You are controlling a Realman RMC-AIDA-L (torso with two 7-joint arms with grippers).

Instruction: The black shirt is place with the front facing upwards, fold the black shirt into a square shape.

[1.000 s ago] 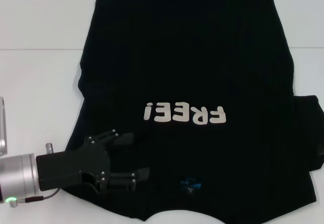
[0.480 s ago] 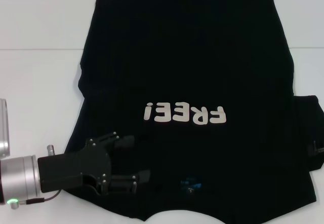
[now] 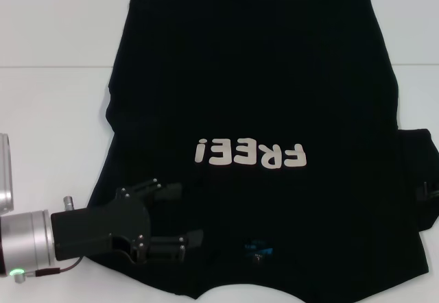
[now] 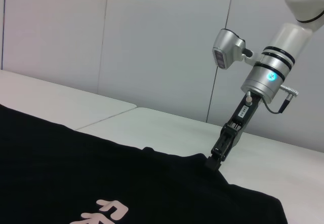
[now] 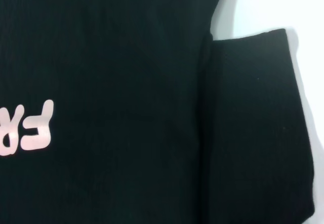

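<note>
The black shirt point(image 3: 254, 77) lies spread flat on the white table, front up, with its white "FREE!" lettering point(image 3: 250, 155) upside down to me and the blue neck label point(image 3: 259, 249) near the front edge. My left gripper point(image 3: 188, 212) hovers open over the shirt's near left shoulder area. In the left wrist view my right gripper point(image 4: 213, 162) points down and touches the shirt point(image 4: 76, 173) at its far sleeve edge. Only a sliver of the right gripper point(image 3: 428, 192) shows in the head view. The right wrist view shows the sleeve spread out beside the body.
The white table point(image 3: 48, 111) has bare room to the left of the shirt and a strip beyond its hem. A pale wall point(image 4: 152, 41) stands behind the table. The shirt's right sleeve point(image 3: 418, 173) reaches the right edge of the head view.
The left gripper has stayed in place, still open. A small part of the right gripper has come into the head view at the right sleeve.
</note>
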